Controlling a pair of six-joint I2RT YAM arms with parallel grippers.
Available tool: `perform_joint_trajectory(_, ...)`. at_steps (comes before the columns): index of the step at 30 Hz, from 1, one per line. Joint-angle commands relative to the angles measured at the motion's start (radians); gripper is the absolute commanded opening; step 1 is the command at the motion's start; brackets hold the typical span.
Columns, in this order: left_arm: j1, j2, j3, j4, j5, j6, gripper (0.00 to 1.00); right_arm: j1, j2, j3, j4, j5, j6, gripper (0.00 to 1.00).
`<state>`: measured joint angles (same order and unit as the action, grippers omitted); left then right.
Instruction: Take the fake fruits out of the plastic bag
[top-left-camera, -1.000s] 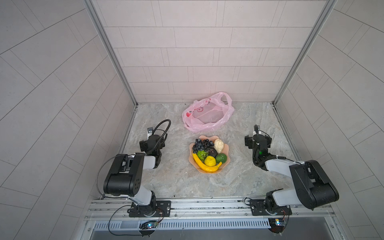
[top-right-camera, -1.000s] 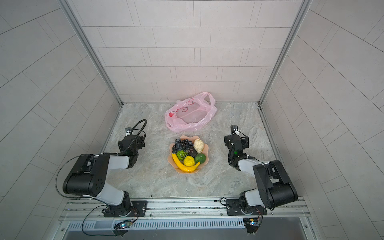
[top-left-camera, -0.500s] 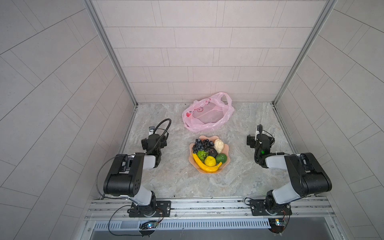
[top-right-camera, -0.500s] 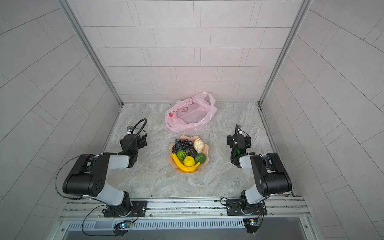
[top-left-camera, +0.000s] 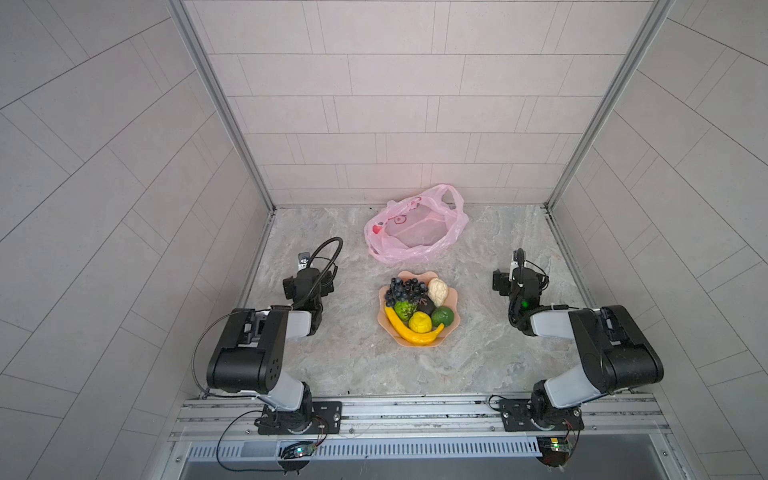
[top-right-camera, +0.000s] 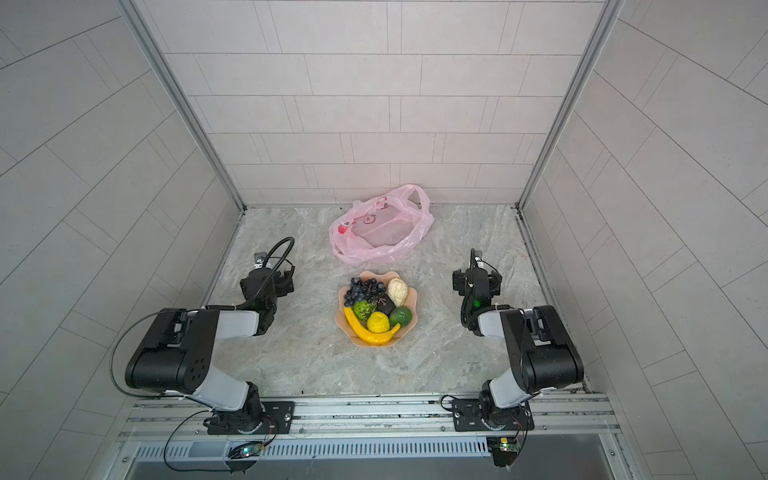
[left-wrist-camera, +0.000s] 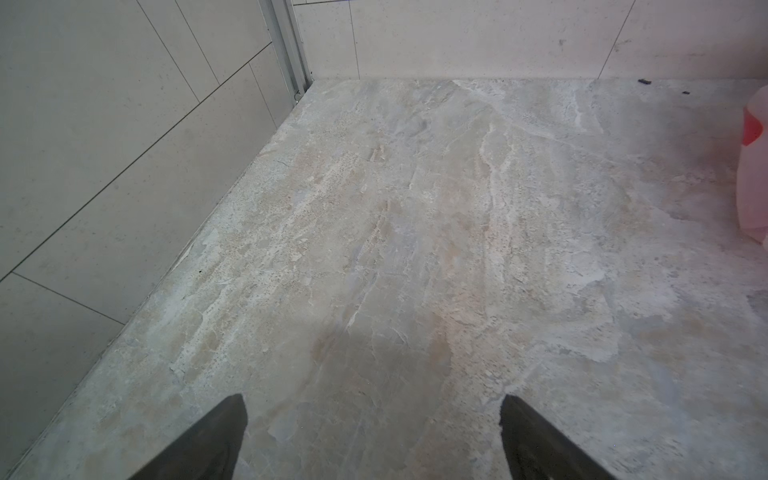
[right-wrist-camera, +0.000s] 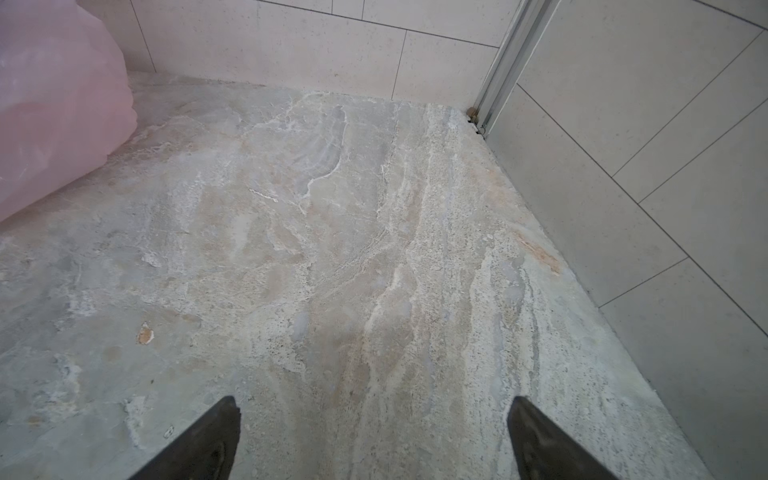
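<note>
The pink plastic bag (top-left-camera: 415, 226) (top-right-camera: 380, 228) stands open and puffed up near the back wall, and I see no fruit through it. The fake fruits sit in a peach scalloped dish (top-left-camera: 420, 344): a banana (top-left-camera: 409, 330), a grape bunch (top-left-camera: 401, 291), a cream knobbly one (top-left-camera: 438, 291), a green ball (top-left-camera: 442, 316), a bumpy yellow one (top-left-camera: 419, 322). My left gripper (top-left-camera: 308, 286) (left-wrist-camera: 374, 405) rests low left of the dish, open and empty. My right gripper (top-left-camera: 517, 282) (right-wrist-camera: 374, 407) rests right of the dish, also open and empty. An edge of the bag (left-wrist-camera: 754, 166) (right-wrist-camera: 54, 104) shows in each wrist view.
Tiled walls close in the marble floor (top-left-camera: 353, 357) on three sides, with metal corner posts (top-left-camera: 224, 108) at the back. Both arms are folded low near their bases on the front rail (top-left-camera: 415, 411). Bare floor lies ahead of each gripper.
The right arm has shifted a little at the elbow, its gripper staying about where it was. The left gripper has hardly shifted. Bag, dish and fruits are unmoved.
</note>
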<state>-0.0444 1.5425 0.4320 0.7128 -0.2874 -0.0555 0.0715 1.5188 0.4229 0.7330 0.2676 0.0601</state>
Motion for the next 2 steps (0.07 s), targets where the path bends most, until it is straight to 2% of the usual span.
perform_joint_trajectory(1,-0.002,-0.016,0.008,0.013,0.001,-0.006,1.0,-0.002,-0.007,0.009,-0.007,-0.007,0.001,0.99)
perform_joint_trajectory(2,-0.002,-0.017,0.008,0.013,0.001,-0.006,1.0,-0.002,-0.008,0.005,-0.002,-0.007,0.003,0.99)
